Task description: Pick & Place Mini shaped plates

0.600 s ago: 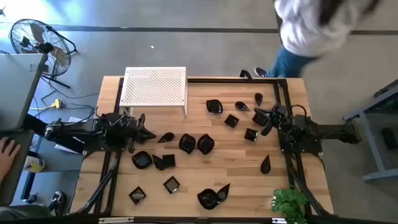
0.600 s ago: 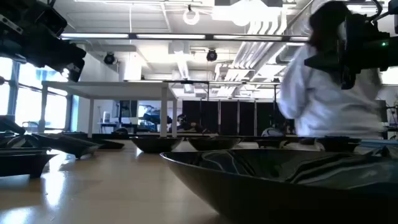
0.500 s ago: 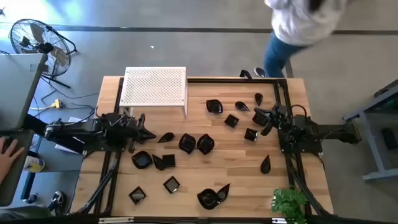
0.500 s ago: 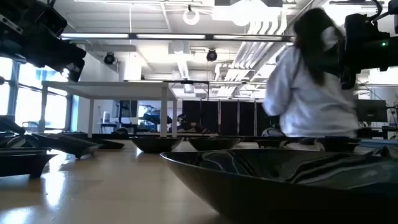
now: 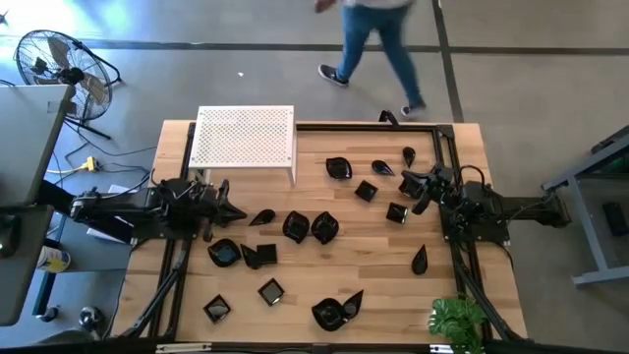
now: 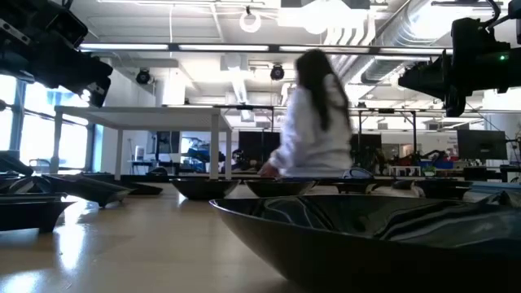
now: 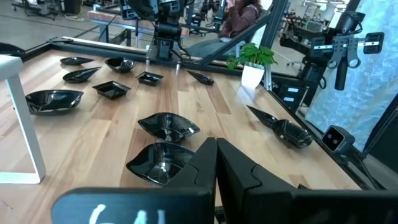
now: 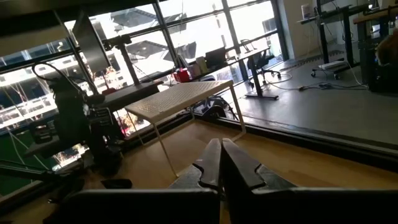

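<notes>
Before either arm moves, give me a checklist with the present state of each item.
1. Left tool shut and empty: ok.
2. Right tool shut and empty: ok.
3. Plates loose on the table, none held: ok.
4. White stand top bare: ok.
5. Person walking past the table's far edge, off the table: ok, but watch.
6. Which plate goes first: cannot tell.

Both arms lay low and folded at opposite sides of the tabletop [image 5: 324,265], pointing inward toward each other. The left gripper [image 5: 234,210] had its fingers [image 7: 233,168] pressed together, holding nothing. The right gripper [image 5: 409,178] was likewise closed, fingers [image 8: 239,165] touching, nothing between them.
</notes>
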